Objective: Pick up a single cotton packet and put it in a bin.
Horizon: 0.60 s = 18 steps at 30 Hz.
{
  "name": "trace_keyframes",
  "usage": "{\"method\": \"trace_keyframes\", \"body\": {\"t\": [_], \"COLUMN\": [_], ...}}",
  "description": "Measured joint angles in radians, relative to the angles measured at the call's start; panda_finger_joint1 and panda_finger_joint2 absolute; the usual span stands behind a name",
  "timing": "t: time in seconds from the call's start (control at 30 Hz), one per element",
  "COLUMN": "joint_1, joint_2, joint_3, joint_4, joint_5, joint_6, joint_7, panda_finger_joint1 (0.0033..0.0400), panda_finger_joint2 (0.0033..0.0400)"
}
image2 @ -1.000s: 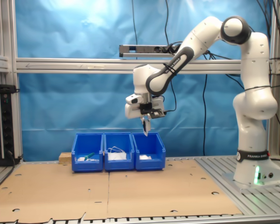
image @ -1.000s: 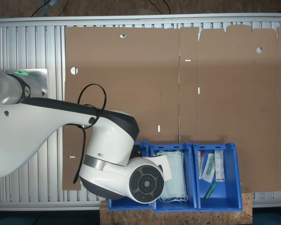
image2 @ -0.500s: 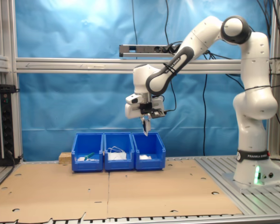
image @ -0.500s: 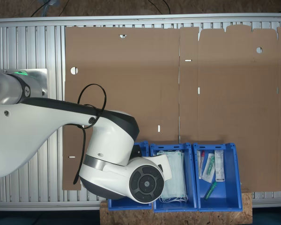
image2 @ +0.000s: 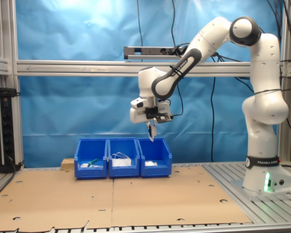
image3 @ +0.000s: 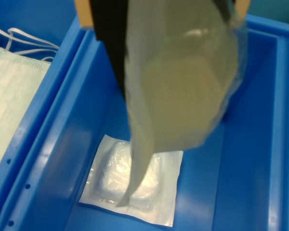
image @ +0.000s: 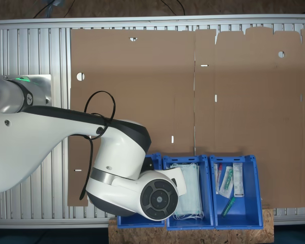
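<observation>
The tool [image2: 152, 132] hangs in the air above the blue bin [image2: 155, 156] at the second exterior view's right end of a row of three, pointing straight down. Its fingers are closed on a cotton packet [image3: 183, 82], which dangles between them. In the wrist view this packet is close and blurred, a pale, translucent sheet with a rounded lower edge, held against a dark finger [image3: 111, 43]. In the second exterior view it is a small pale sliver [image2: 151, 136] hanging just above the bin's rim, not touching it.

Directly below, on the floor of the same bin [image3: 250, 159], lies another white packet [image3: 132, 185], flat, square, with a puffy centre and a flat border, well clear of the held one.

The middle bin [image2: 123, 157] holds pale green face masks [image3: 12, 106] with white ear loops; they also show in the first exterior view [image: 190, 195]. The far bin [image: 235, 192] at the first exterior view's right carries several long wrapped items and something green [image: 229, 207].

The three bins stand side by side, touching, at the edge of the surface [image2: 136, 199], which is covered with flat brown cardboard [image: 193, 91]. The white arm [image2: 262, 97] rises from its base at the second exterior view's right and reaches across to the bins. In the first exterior view its wrist [image: 137, 188] covers most of the nearest bin.
</observation>
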Motion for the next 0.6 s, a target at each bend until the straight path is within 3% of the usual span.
{"method": "trace_keyframes", "body": {"t": [0.23,0.27,0.53,0.57,0.6], "joint_1": [0.0,0.0,0.0,0.0,0.0], "joint_2": [0.0,0.0,0.0,0.0,0.0], "joint_3": [0.0,0.0,0.0,0.0,0.0], "joint_4": [0.0,0.0,0.0,0.0,0.0], "joint_5": [0.0,0.0,0.0,0.0,0.0], "joint_6": [0.0,0.0,0.0,0.0,0.0], "joint_7": [0.0,0.0,0.0,0.0,0.0], "panda_finger_joint1": [0.0054,0.0131,0.0131,0.0299,0.0299], "panda_finger_joint2": [0.0054,0.0131,0.0131,0.0299,0.0299]}}
